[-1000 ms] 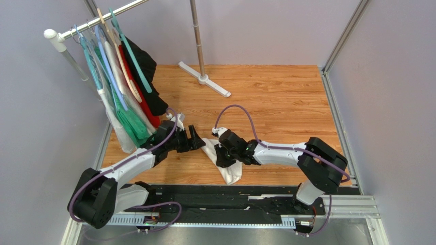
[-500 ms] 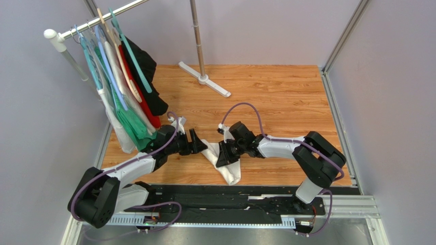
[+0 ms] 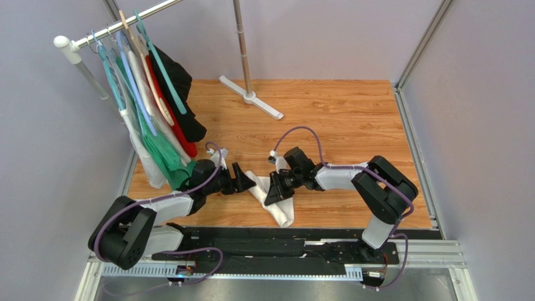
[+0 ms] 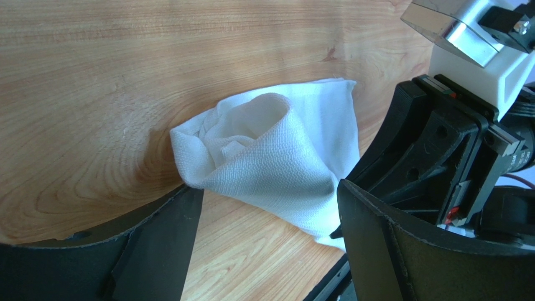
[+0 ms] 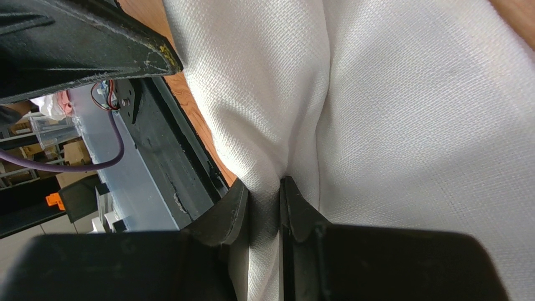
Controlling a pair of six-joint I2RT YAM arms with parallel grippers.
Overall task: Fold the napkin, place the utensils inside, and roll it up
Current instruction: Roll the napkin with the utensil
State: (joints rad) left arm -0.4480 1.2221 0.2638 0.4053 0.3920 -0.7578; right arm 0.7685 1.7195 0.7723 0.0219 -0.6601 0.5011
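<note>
The white napkin [image 3: 280, 209] lies bunched in a loose fold on the wooden table [image 3: 339, 125], near the front edge. My right gripper [image 3: 274, 192] is shut on a pinched ridge of the cloth [image 5: 408, 125], and its jaws [image 5: 264, 191] squeeze a fold between them. Just left of the bundle, my left gripper [image 3: 247, 183] is open. Its dark fingers [image 4: 157, 244] straddle the near corner of the napkin [image 4: 270, 150] without touching it, and bare wood shows between them. The utensils are out of view.
A clothes rack [image 3: 125, 19] with hanging garments [image 3: 157, 119] stands at the far left, close to the left arm. The rack's pole and white foot [image 3: 251, 97] stand at the back. A black rail [image 3: 282, 244] borders the table's near edge.
The left gripper has dropped toward the near edge and closed in on the napkin's left end. The right arm's wrist has swung farther back while still gripping the cloth. The napkin has barely shifted.
</note>
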